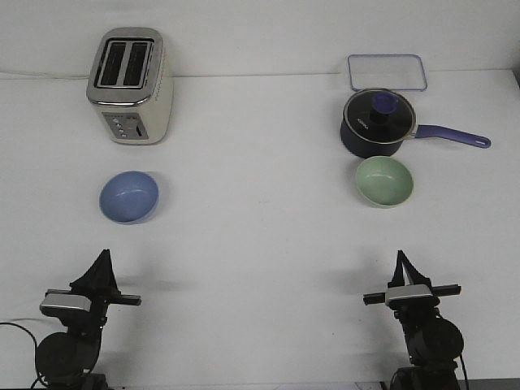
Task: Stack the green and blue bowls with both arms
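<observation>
Front view, the only one we have. Blue bowl [128,197] sits on the left half of the white table [260,244], just in front of the toaster [130,85], upright, mouth up. Green bowl [384,180] sits on the right half, also upright, just in front of the navy saucepan [378,123] and nearly touching its base; we can't tell if they make contact. The bowls are well apart from each other. Both are round, so no long axis to speak of; each opening faces straight up.

Left gripper [102,258] and right gripper [400,260] are low at the near edge, each well short of its bowl, holding nothing. Fingers [104,264] on each come to a point from this angle, so they look drawn together, but we can't tell for sure.

We judge the task is at its start: nothing grasped, nothing stacked. The next move calls for each arm to reach forward to the bowl on its own side and pinch a rim. The right arm needs care, since the saucepan and its purple handle [455,136] crowd the green bowl's far side; the near rim looks like the safer grasp. A clear lidded container [387,71] sits behind the pan, out of the way.
</observation>
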`<state>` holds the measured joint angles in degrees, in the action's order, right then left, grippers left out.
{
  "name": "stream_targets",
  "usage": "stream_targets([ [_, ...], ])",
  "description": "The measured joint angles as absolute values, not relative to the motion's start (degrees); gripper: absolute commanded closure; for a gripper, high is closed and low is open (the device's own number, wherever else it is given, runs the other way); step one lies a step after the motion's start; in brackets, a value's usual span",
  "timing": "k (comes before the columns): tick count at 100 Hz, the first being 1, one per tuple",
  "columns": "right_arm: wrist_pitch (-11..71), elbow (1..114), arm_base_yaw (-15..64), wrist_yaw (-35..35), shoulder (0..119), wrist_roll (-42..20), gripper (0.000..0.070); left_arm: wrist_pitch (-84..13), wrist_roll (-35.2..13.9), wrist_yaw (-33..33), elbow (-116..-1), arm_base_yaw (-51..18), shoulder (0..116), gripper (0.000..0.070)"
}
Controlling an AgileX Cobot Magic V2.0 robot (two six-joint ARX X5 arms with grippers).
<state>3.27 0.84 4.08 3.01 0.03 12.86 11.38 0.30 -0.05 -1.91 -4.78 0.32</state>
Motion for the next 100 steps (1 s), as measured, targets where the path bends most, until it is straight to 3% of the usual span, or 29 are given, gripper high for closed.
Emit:
stream_targets([
  [79,1.7,0.8,4.1,3.0,0.0,13.3,0.07,11.4,0.3,-0.1,-1.9,-4.8,0.3,0.0686],
  [100,-5.7,0.8,4.1,3.0,0.1,12.3,0.07,11.4,0.3,-0.1,-1.9,-4.8,0.3,0.0686],
])
